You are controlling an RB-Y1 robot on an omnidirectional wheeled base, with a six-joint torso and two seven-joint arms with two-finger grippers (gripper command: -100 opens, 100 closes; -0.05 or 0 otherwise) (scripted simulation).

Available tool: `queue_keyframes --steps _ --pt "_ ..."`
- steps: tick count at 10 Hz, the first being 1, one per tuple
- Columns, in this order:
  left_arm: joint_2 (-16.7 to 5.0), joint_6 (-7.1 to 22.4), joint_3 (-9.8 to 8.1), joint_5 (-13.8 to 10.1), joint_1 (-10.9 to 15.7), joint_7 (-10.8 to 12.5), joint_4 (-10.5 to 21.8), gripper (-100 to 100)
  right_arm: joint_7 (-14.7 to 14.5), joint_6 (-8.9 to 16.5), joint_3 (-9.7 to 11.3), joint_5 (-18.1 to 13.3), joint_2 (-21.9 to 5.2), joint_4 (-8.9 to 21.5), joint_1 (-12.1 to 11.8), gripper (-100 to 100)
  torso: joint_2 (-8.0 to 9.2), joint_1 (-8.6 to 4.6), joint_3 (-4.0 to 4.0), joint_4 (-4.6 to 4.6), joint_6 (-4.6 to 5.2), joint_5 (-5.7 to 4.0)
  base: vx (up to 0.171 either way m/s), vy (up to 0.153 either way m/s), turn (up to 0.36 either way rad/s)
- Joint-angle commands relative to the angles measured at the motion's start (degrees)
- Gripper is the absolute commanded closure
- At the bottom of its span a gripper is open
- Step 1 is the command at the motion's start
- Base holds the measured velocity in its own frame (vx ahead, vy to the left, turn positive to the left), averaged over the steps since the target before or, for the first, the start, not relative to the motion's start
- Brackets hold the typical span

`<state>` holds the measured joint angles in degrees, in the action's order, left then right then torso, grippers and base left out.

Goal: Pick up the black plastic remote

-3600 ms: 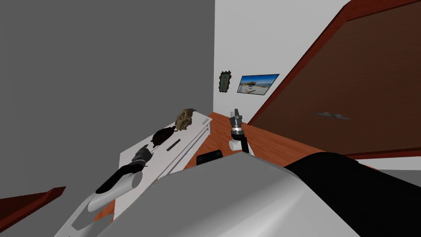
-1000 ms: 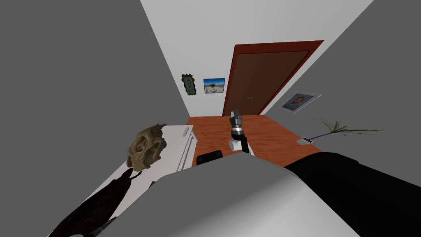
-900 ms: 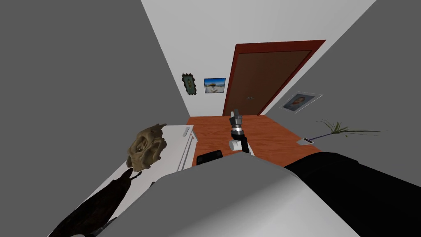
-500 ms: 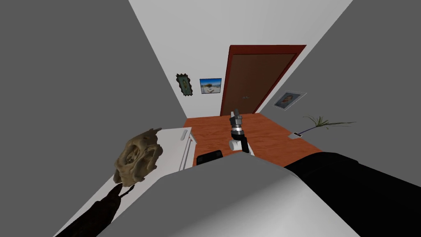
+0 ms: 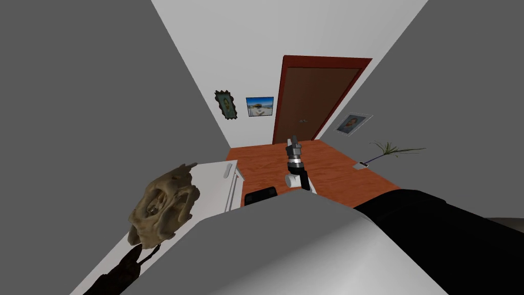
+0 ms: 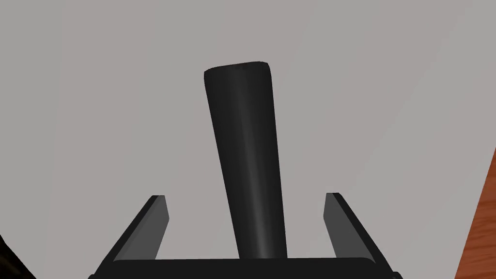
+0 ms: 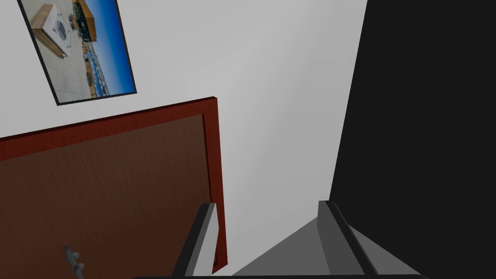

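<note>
Head view: my right end effector [image 5: 293, 141] waits raised, clear of the work. A tan skull [image 5: 164, 210] stands on the white tabletop [image 5: 217, 176].

Left wrist view: the left end effector [image 6: 246, 197] is wide, straddling the black remote [image 6: 247, 145], which lies flat on the tabletop, lined up for closing.

Right wrist view: its fingers [image 7: 201, 242] are apart and empty.

My head has shifted since half a second ago, and the skull sits lower.

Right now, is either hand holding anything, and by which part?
Nothing is held. The left hand is open, its fingers on either side of the black remote, not touching it. The right hand is open and empty.
</note>
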<state>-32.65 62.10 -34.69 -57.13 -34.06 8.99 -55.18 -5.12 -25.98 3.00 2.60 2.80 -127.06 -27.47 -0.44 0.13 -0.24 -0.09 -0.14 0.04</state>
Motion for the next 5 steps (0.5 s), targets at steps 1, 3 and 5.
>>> queue_keyframes --steps 1,3,5 --pt "0.7 -1.2 0.51 1.0 1.8 0.9 1.4 -100 0.0 0.0 0.0 0.0 0.0 0.0 0.0 0 0.00 0.00 0.00 0.00 0.00 0.00 -0.060 0.018 -0.091" --pt "1.3 -2.5 1.03 1.9 3.6 1.7 2.8 -100 0.0 0.0 0.0 0.0 0.0 0.0 0.0 0 0.39 0.03 0.22 0.08 0.01 0.01 -0.111 0.011 -0.095" --pt "1.4 -2.7 1.05 2.0 3.9 1.6 3.4 -100 0.0 0.0 0.0 0.0 0.0 0.0 0.0 0 0.44 -0.02 0.26 0.10 0.00 0.00 -0.068 0.005 -0.035"
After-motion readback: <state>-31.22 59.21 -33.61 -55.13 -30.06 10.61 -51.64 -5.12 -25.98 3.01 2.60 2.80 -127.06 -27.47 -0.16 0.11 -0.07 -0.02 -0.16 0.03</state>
